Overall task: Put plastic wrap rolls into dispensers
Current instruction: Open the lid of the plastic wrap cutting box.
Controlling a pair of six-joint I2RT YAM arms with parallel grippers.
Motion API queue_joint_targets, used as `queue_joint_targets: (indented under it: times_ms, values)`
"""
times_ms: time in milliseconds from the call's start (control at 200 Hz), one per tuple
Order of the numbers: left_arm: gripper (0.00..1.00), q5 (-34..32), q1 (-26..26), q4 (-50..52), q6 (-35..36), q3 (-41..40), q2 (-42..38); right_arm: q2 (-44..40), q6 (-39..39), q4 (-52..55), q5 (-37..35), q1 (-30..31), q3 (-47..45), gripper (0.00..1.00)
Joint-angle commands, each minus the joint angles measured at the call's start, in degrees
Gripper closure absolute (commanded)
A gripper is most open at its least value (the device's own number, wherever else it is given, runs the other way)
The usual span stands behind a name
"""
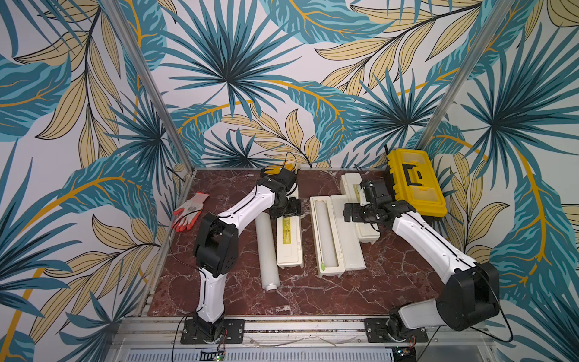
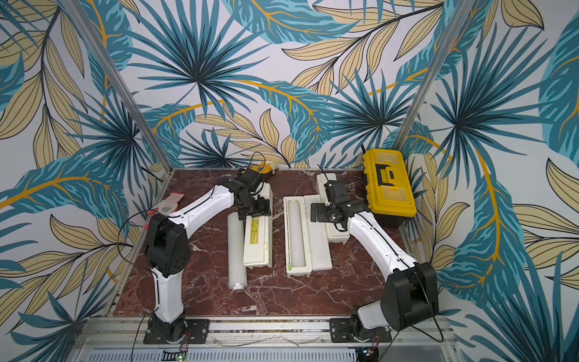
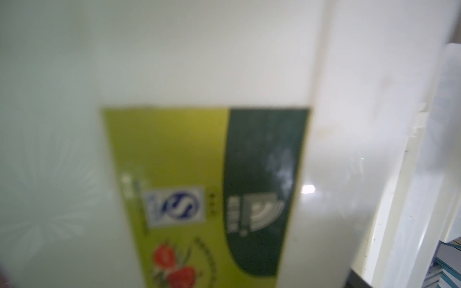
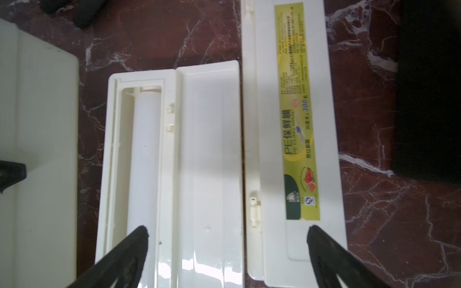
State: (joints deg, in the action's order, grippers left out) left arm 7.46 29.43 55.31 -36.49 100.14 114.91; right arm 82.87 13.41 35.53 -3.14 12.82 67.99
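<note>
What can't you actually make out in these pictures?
- Left gripper: its wrist hides the jaws in both top views, though they are open.
- Label: blurred in the left wrist view, too close.
- Left box and right box: shut lids hide what is inside.
- Yellow-black thing at the back: left arm covers most of it.

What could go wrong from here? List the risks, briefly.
1. The loose roll lies free beside the left closed box. A nudge from the left gripper, which is working at that box, could send the roll rolling away.
2. The open box has its lid lying against the right closed box. The open right gripper hovers over both, so closing the lid might snag or shift the neighbouring box.
</note>
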Motion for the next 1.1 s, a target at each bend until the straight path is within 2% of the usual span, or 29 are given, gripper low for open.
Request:
queue_joint_targets:
  times_ms: [0,90,190,325,426,571,866,1096]
  values:
    - [0.35,-3.6,-0.2,-0.4,0.5,-3.3,-0.7,2.6,-1.1,1.1,6.0,-3.9,-0.7,0.01]
    - [0.33,-4.7,-0.4,-0.4,0.7,-5.2,-1.2,4.9,-2.1,-0.7,11.2,-8.1,-0.5,0.01]
    - [0.31,-4.5,-1.0,-0.4,0.8,-6.8,-1.3,8.2,-3.6,-1.4,13.5,-11.4,1.2,0.01]
    - [0.24,-3.9,-1.6,-0.4,0.8,-7.4,-1.2,11.5,-5.0,-4.1,14.9,-14.4,3.0,0.01]
    - [0.14,-3.5,-1.6,-0.4,0.7,-6.8,-1.7,14.6,-6.2,-4.0,15.8,-16.1,5.9,0.01]
    - [0.0,-3.6,-1.6,-0.4,1.2,-5.8,-2.9,20.9,-8.2,-2.9,24.2,-18.0,11.1,0.01]
    - [0.0,-3.2,-2.2,-0.4,1.5,-6.0,-3.4,28.9,-9.7,0.3,34.6,-18.2,19.2,0.01]
    - [0.0,-3.4,-3.8,-0.4,2.9,-6.0,-5.6,24.8,-9.5,1.7,35.7,-17.7,19.5,0.01]
